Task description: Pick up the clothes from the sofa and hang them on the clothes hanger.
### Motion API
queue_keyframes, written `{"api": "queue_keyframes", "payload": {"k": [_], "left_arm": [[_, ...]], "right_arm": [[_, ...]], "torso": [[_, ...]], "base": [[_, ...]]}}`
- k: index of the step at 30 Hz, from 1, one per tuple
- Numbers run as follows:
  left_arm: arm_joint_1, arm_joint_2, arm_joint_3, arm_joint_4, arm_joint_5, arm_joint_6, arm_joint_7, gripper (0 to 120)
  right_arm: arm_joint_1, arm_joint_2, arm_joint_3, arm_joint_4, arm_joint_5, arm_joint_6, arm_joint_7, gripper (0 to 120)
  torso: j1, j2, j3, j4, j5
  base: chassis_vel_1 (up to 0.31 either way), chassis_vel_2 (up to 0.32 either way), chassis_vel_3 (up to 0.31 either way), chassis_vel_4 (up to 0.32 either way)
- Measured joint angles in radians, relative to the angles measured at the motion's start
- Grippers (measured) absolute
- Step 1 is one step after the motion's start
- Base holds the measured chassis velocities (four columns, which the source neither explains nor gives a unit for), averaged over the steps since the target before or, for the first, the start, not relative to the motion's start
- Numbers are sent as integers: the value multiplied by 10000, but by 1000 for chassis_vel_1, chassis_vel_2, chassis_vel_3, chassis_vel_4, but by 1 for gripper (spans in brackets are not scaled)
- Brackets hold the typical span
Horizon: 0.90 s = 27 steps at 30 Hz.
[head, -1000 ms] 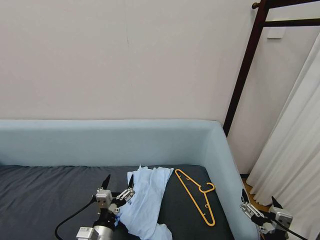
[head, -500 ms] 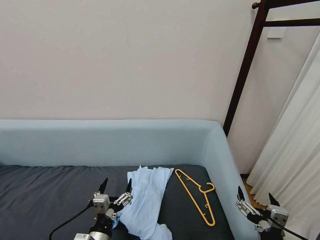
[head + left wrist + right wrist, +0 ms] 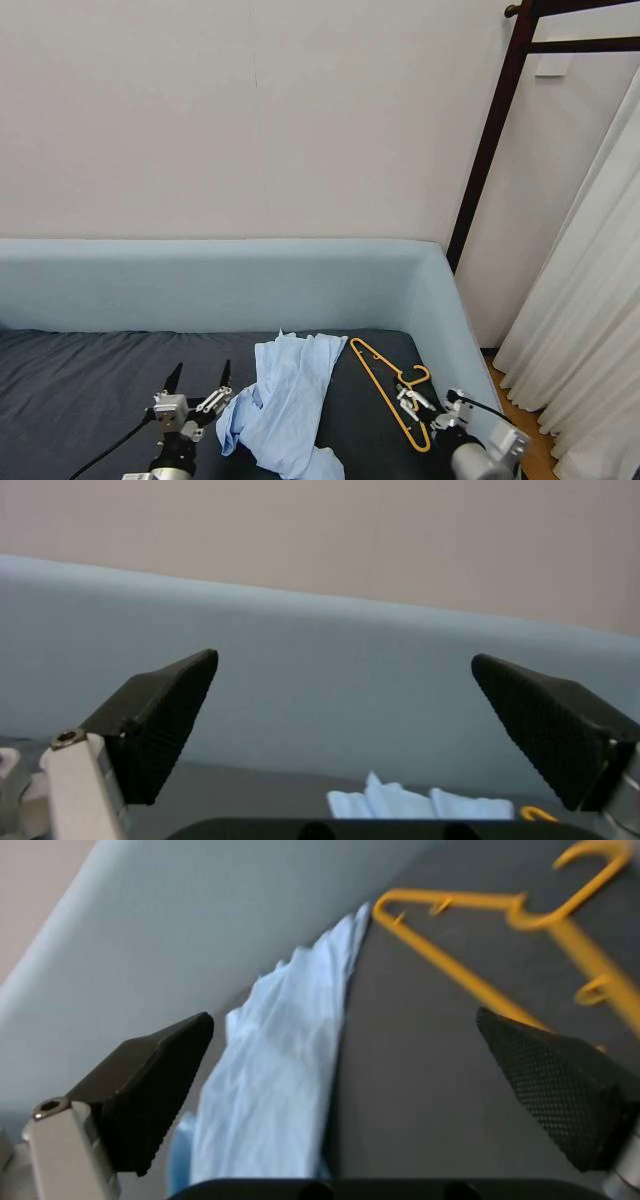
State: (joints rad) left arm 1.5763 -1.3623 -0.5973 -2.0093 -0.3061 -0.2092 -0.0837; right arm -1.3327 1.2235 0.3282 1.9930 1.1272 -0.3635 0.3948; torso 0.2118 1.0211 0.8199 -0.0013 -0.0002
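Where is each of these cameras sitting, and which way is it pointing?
Head view: on the head, looking down at the sofa; left hand and right hand show low.
Left wrist view: left arm, facing the backrest past its fingers.
Right wrist view: right arm, facing the hanger past its fingers.
Shared: every view catches the blue shirt.

Light blue garment (image 3: 285,405): crumpled, lying lengthwise on the dark sofa seat (image 3: 80,380), just beside the left tool (image 3: 200,375). Orange hanger (image 3: 404,380): flat on the seat, hook end near the right tool (image 3: 412,398).
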Motion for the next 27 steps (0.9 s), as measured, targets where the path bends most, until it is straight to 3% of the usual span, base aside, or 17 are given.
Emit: {"api": "queue_keyframes", "payload": {"k": [2, 8, 12, 16, 21, 27], "left_arm": [[-147, 70, -519, 353, -120, -1, 6, 100], [-381, 245, -1343, 1023, -183, -95, 26, 100], [-426, 317, -1616, 1178, -270, -106, 35, 100], [-347, 388, -2034, 1246, -396, -213, 53, 100], [-234, 392, -2173, 1345, -462, -476, 57, 100], [-345, 378, -2154, 1410, -516, -528, 60, 100]], "right_arm": [[881, 437, -611, -889, 888, -155, -27, 100], [1980, 1694, -1431, -2725, 1041, -308, 171, 100], [2217, 2309, -1728, -3510, 759, -369, 180, 100], [2250, 3164, -2244, -4853, -612, -416, -336, 100], [2115, 3350, -2387, -5261, -1420, -393, -655, 99], [2002, 3395, -2444, -5364, -1735, -368, -801, 81]], "torso": [[0, 0, 0, 1, -4], [1, 0, 0, 3, -2], [0, -1, -1, 3, -5], [0, 0, -1, 2, -3], [0, 1, -2, 2, -3], [0, 1, -1, 1, -1]], "base": [[0, 0, 0, 0], [0, 0, 0, 0], [0, 0, 0, 0], [0, 0, 0, 0], [0, 0, 0, 0], [0, 0, 0, 0]]}}
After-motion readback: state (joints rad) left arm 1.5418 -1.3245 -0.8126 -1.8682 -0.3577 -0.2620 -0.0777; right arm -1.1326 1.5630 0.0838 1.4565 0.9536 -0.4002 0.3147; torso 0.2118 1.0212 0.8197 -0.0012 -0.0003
